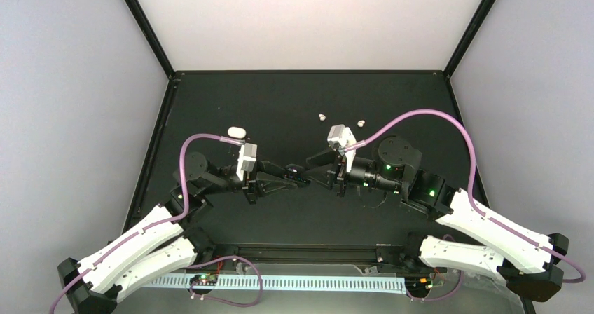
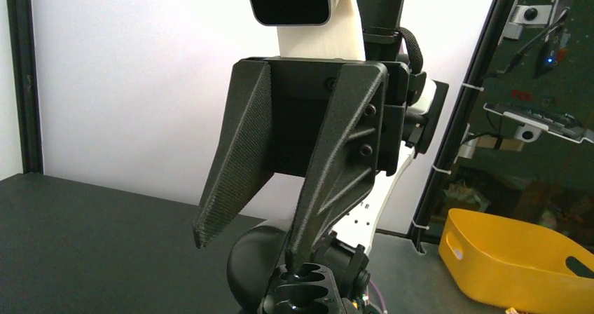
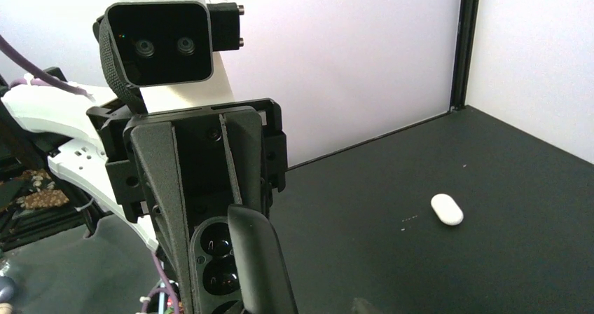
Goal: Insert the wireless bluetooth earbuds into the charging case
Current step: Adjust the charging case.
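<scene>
Clamping open black charging case in left gripper, mid-table | holding right gripper spread wide, one fingertip down at case socket | spotting two white earbuds loose on table beyond, white capsule off left

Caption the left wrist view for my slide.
The open right gripper touches one fingertip to the black charging case; a yellow bin sits behind.

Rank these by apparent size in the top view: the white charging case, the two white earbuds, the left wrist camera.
1. Left wrist camera, though it sits higher, nearer the lens.
2. White charging case.
3. Left white earbud and right white earbud: they look alike, so I cannot rank them.
</scene>
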You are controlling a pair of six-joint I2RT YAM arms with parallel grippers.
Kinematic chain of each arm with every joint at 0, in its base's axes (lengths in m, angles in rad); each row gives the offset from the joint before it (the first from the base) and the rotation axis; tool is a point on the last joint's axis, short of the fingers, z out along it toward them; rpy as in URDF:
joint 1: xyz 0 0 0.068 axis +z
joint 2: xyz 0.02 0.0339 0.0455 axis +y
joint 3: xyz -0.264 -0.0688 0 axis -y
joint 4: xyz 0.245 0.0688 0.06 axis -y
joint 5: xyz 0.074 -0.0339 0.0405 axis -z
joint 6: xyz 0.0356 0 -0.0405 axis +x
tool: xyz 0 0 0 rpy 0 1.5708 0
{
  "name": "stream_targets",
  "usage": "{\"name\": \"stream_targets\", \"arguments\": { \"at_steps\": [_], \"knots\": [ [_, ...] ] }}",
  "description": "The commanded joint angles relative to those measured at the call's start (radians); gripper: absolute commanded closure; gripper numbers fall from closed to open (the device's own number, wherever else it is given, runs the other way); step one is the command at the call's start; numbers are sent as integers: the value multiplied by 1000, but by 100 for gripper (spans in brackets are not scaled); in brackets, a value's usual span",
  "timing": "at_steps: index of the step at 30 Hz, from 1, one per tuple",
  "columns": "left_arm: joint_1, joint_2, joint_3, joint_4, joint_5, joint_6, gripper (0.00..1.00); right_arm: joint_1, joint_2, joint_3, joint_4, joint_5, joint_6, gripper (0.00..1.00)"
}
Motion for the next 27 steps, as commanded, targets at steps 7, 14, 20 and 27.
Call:
{"name": "stream_targets", "arguments": {
  "at_steps": [7,14,20,27],
  "knots": [
    [-5,-12,7,16,-14,-2,98,-2,-23,17,11,26,-6,48],
    [-5,-13,7,11,-20,-7,98,-3,-24,14,15,35,-4,43],
    [-5,-21,6,-2,-24,-5,98,-2,-32,12,14,37,-6,40],
    [-5,-11,9,11,2,-9,99,-2,-2,26,14,11,-15,53]
  ]
}}
